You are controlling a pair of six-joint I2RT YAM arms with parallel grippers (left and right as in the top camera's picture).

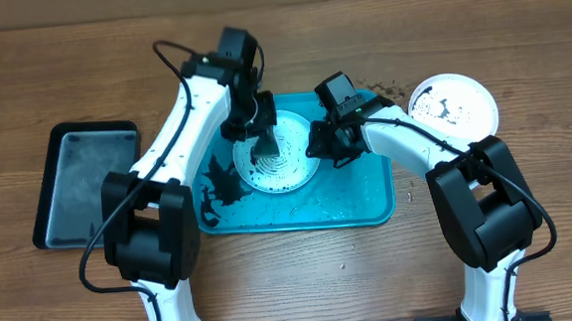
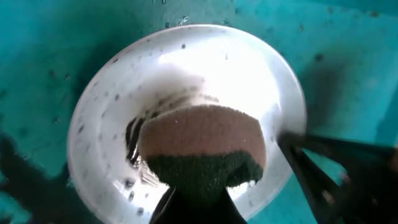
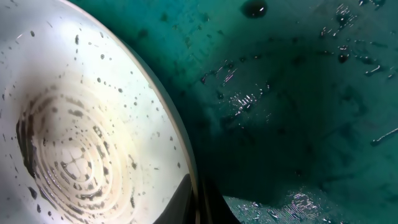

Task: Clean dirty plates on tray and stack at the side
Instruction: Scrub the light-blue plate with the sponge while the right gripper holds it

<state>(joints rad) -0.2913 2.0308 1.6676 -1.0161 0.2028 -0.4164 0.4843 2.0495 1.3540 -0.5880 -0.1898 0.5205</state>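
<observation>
White plate (image 1: 285, 169): round, glossy, shallow, speckled and ring-smeared black; lies at the far middle of the tray (image 1: 368, 203), wet turquoise plastic. Left pincer (image 1: 261, 147) clamps a sponge (image 2: 205, 140), tan foam on dark scourer, above it. Right pincer (image 1: 316, 144) pinches its right rim. Second plate (image 1: 452, 107), smeared, rests on the surface past the tray's far right corner. Scrubbing under way; seemingly none clean or stacked.

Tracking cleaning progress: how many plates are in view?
2. One plate sits in the turquoise tray; one smeared plate lies on the table right of it. Others may be hidden.
</observation>
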